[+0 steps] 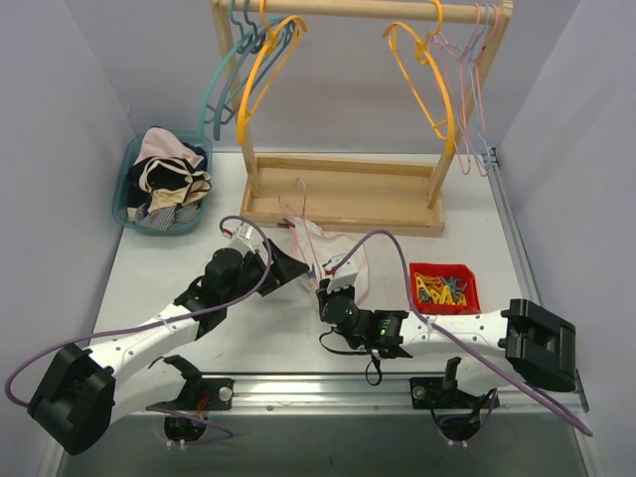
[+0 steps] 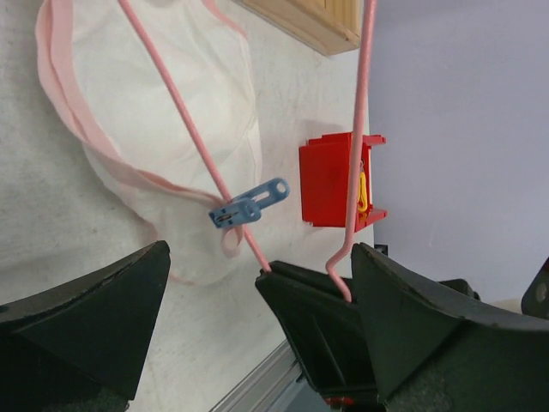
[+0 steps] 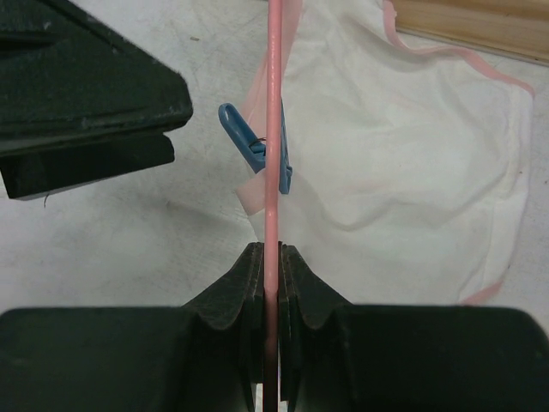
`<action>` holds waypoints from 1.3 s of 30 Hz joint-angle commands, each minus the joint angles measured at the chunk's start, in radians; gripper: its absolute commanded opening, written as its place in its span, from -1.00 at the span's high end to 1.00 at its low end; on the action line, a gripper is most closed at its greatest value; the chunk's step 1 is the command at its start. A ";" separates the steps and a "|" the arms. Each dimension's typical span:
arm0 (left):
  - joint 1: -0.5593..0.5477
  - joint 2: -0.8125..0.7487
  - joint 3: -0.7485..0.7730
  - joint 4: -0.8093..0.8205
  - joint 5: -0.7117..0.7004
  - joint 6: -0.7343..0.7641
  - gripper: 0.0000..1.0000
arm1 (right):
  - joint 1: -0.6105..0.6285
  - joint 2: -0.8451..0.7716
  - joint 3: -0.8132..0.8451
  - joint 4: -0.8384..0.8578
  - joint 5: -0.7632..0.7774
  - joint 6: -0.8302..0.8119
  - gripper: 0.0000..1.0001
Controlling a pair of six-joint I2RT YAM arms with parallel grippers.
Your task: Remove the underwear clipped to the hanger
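Note:
The pale pink-white underwear (image 1: 348, 260) (image 2: 163, 103) (image 3: 403, 146) hangs over the table. A blue clip (image 2: 249, 204) (image 3: 256, 148) pins it to a thin pink hanger (image 1: 302, 211) (image 2: 184, 129) (image 3: 273, 129). My right gripper (image 1: 326, 290) (image 3: 270, 256) is shut on the hanger's wire just below the clip. My left gripper (image 1: 288, 266) (image 2: 262, 257) stands wide open beside it, with its fingers (image 2: 94, 318) on either side of the right gripper's tip and the wire, holding nothing.
A red bin (image 1: 444, 286) (image 2: 330, 180) of coloured clips sits to the right of the underwear. Behind it stands a wooden rack (image 1: 343, 194) hung with empty hangers (image 1: 263, 70). A blue basket (image 1: 164, 184) of clothes is at the back left.

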 commanded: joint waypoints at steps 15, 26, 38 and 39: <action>-0.077 0.149 0.230 -0.222 -0.252 0.183 -0.53 | 0.023 0.004 0.019 0.014 0.075 0.016 1.00; -0.079 0.207 0.244 -0.177 -0.200 0.174 -0.39 | 0.022 -0.005 0.027 0.004 0.088 0.008 1.00; -0.085 0.166 0.155 -0.171 -0.190 0.162 0.55 | 0.017 -0.041 0.024 -0.019 0.126 0.016 1.00; -0.085 0.157 0.140 -0.170 -0.192 0.156 0.55 | 0.016 -0.044 0.022 -0.019 0.126 0.018 1.00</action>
